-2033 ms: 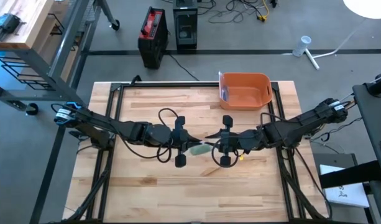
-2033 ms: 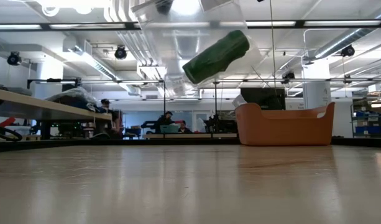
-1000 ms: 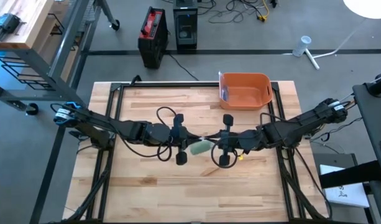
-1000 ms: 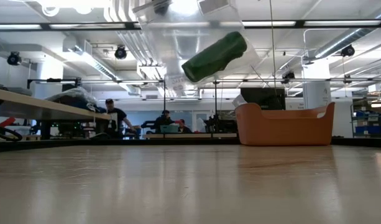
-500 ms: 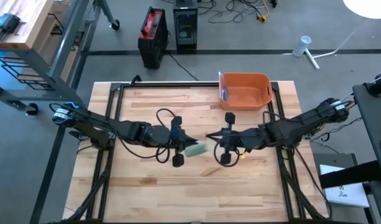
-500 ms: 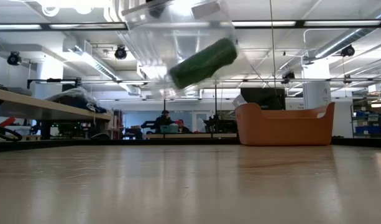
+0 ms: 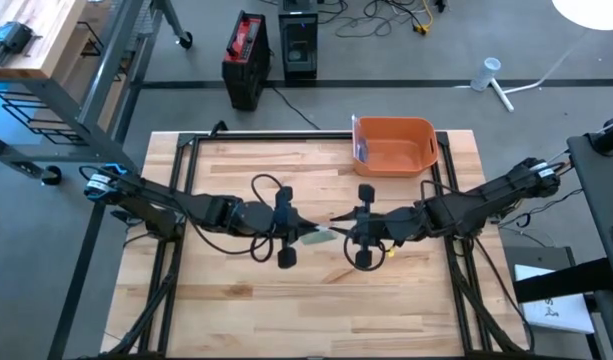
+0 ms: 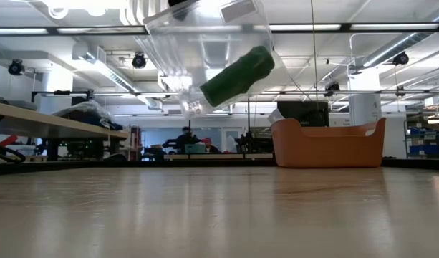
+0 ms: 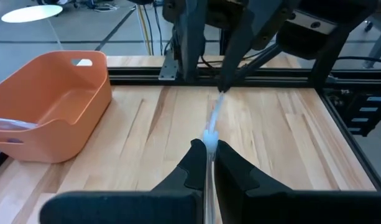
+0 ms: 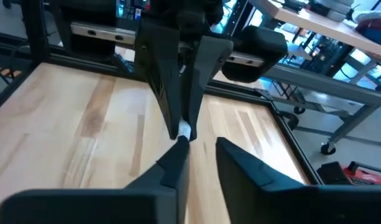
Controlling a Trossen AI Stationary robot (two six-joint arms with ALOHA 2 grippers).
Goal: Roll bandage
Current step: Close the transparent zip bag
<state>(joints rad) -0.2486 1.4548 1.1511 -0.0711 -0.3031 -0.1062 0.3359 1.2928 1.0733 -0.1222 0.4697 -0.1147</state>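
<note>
Right gripper (image 7: 338, 229) jaws now parted vs a sec ago, left gripper (image 7: 302, 229) clenched on edge of clear bag holding soft, light green rolled bandage (image 8: 237, 76) mid-frame; grip bag's other edge.

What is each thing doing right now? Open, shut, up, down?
Left gripper: shut, pinching the clear bag's edge.
Right gripper: fingers apart, right at the bag's other edge.
Clear bag: held up off the table.
Green bandage roll: rolled up, tilted, inside the bag.
Orange bin: upright on the table, a clear packet inside.
</note>
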